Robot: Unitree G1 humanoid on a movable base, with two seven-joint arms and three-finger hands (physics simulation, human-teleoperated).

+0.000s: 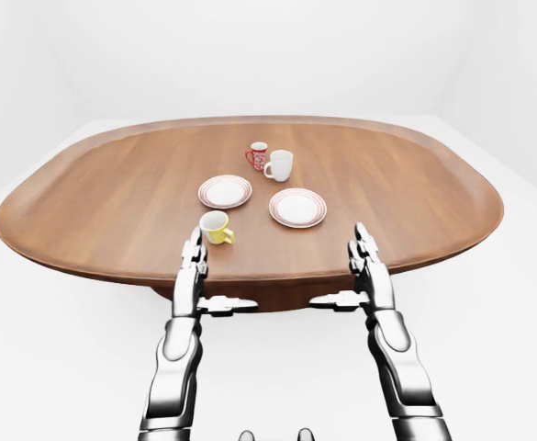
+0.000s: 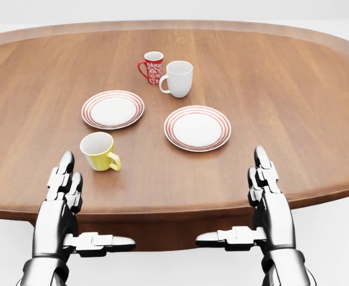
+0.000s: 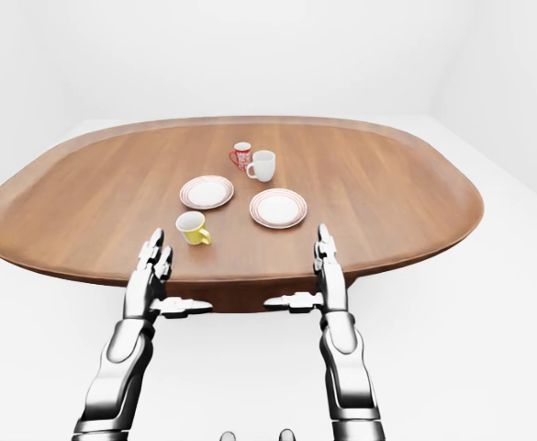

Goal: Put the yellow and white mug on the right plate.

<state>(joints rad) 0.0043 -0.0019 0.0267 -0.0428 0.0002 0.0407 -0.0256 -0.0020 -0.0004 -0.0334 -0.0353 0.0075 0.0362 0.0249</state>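
Both hands spread flat, holding nothing: left hand, right hand. Yellow mug upright just above my left hand, right plate bare. Risk: the mug's handle faces me, so a sloppy left-hand grasp could tip it.

The desk runs past the head view's left and right edges; the red mug's pattern is too small to read.

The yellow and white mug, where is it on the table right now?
In the head view the yellow and white mug stands lower left on the brown wooden table, just below the left red-rimmed plate and just above the open left hand.
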